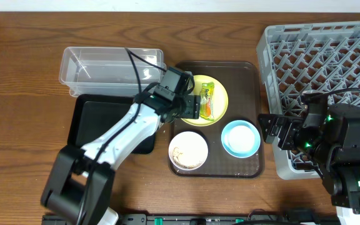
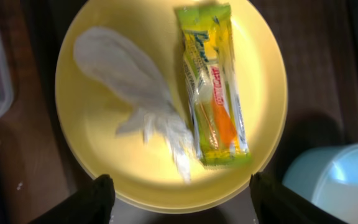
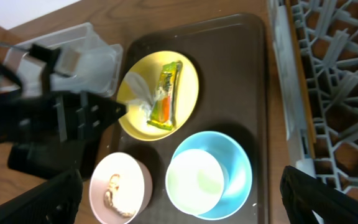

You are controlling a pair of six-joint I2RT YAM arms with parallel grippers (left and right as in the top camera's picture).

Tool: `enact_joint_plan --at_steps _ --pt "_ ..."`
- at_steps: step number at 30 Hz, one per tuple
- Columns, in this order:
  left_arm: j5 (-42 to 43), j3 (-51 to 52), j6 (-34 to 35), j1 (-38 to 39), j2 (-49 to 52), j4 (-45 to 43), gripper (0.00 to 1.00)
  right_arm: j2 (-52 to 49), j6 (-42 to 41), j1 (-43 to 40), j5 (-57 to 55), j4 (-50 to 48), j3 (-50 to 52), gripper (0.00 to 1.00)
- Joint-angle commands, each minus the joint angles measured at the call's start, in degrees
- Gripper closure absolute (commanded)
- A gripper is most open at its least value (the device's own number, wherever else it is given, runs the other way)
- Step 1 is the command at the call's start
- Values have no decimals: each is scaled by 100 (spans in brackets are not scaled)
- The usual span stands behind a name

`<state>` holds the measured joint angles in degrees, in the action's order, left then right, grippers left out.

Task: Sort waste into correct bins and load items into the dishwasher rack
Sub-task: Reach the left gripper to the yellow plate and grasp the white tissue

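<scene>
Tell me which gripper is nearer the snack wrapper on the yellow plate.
Left. The left gripper hovers open over the yellow plate, beside the snack wrapper; the right gripper sits by the dishwasher rack, beyond the light blue bowl.

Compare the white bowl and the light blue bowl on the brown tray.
Colour: the white bowl is off-white, the light blue bowl pale blue. Contents: the white bowl holds whitish food scraps; the light blue bowl holds a round white object. Place: the white bowl sits left, the light blue bowl nearer the dishwasher rack. Both are round, upright, and on the brown tray.
</scene>
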<state>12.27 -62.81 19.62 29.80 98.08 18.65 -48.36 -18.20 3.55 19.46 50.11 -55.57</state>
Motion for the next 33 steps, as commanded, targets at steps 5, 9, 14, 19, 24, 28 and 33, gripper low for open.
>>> enact_joint_plan --at_steps 5,9,14,19,24,28,33 --pt "-435 -136 181 24 743 -627 35 2 109 -90 199 7 -153 1" --pt "-787 -136 422 24 946 -798 44 2 109 -90 199 31 -153 1" --pt "-850 -136 457 28 1172 -1108 53 2 107 -90 199 31 -153 1" --pt "-734 -136 474 68 1283 -1108 73 2 109 -90 199 24 -153 1" --pt "-299 -245 472 33 940 -992 94 2 107 -90 199 26 -153 1" --pt "92 -363 472 -57 212 -973 94 2 109 -90 199 26 -153 1" --pt "-560 -365 468 -245 -728 -791 93 2 109 -90 197 31 -153 1"
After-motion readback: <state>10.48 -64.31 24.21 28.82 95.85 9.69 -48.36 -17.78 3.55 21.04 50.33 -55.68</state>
